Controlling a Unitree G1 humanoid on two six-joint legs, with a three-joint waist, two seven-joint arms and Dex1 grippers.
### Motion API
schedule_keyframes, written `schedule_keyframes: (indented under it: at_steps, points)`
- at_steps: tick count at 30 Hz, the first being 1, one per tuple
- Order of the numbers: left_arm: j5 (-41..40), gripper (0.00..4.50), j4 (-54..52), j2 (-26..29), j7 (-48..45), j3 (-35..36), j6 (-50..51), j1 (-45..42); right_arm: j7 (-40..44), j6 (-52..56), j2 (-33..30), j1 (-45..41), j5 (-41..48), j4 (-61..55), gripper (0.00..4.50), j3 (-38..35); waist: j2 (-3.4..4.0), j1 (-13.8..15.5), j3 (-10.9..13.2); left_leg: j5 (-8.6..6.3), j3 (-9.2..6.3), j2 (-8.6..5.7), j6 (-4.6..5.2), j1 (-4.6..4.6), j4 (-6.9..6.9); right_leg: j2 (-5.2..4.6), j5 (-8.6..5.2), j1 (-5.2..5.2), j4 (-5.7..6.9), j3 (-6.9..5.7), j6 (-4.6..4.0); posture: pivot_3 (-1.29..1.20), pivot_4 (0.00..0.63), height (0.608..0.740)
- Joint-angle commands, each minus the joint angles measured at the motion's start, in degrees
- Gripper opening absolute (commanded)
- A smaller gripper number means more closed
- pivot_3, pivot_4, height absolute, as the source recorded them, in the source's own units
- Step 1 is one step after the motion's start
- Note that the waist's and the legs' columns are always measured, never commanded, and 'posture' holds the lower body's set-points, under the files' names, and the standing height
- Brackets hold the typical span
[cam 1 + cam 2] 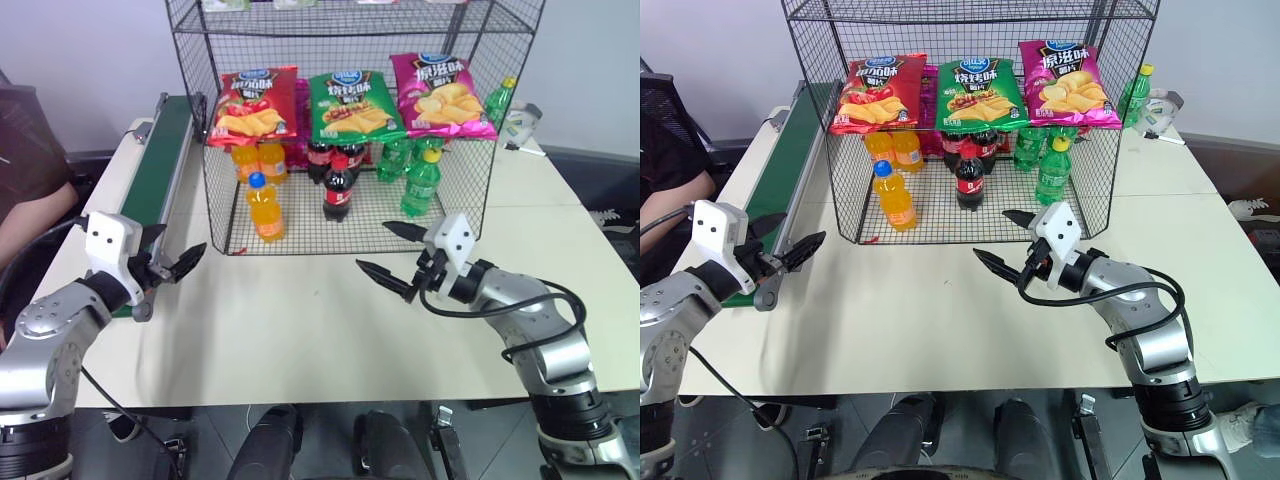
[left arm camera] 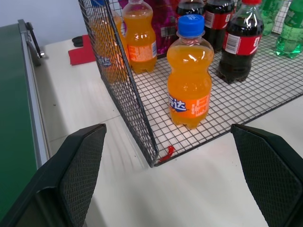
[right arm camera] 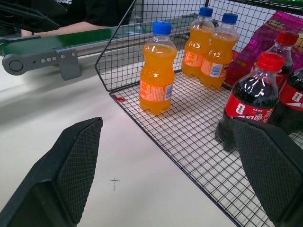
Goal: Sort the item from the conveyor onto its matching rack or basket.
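Note:
The item, a small orange drink bottle (image 1: 265,208) with a blue cap, stands upright on the bottom tier of the black wire rack (image 1: 218,200), near its front left corner. Nothing lies on the dark-green conveyor (image 1: 160,150) along the table's left side. My left gripper (image 1: 182,244) hovers open and empty between the conveyor and the rack, left of the bottle (image 2: 189,75). My right gripper (image 1: 372,246) hangs open and empty in front of the rack, right of the bottle (image 3: 157,71). Neither gripper touches the bottle.
Two more orange bottles (image 1: 258,158), cola bottles (image 1: 338,188) and green bottles (image 1: 420,182) share the bottom tier. Three crisp bags (image 1: 352,105) lie on the tier above. A person (image 1: 25,170) sits left of the conveyor. Bare tabletop (image 1: 300,310) stretches before the rack.

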Motion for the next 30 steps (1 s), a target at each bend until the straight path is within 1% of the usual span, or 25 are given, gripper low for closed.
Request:
schedule_keyframes:
  at_steps: [1,7,19,30]
  points:
    - [-0.1,4.39,-0.9,0.1,-0.7,0.1,-1.2,-0.7,-0.1,-1.1,0.1,-0.8,0.6,-0.9,4.5,-1.0,0.0,0.0,0.0,0.0,0.0,0.0,0.0,0.0,0.0,0.0,0.0,0.0,0.0,0.0,0.0,0.0,0.15,0.74]
    - [-0.1,4.39,-0.5,0.1,-0.3,0.0,-0.5,-1.7,-0.2,-1.6,0.4,-0.6,0.4,-0.6,4.5,-0.9,0.0,0.0,0.0,0.0,0.0,0.0,0.0,0.0,0.0,0.0,0.0,0.0,-0.01,0.0,0.0,0.0,0.15,0.74]
    - [0.4,4.39,-1.3,1.1,-0.3,1.6,-0.3,-0.5,0.4,-2.1,0.6,-1.6,0.6,0.7,4.5,-0.2,0.0,0.0,0.0,0.0,0.0,0.0,0.0,0.0,-0.03,0.0,0.0,-0.01,-0.03,0.0,0.0,0.0,0.15,0.74]
    - [0.4,4.39,-1.0,1.2,-0.5,1.7,-0.5,-0.7,0.6,-2.2,0.9,-1.9,0.6,0.9,4.5,0.1,0.0,0.0,0.0,0.0,0.0,0.0,0.0,0.0,-0.03,0.0,0.0,-0.09,-0.03,0.0,0.0,0.0,0.15,0.74]
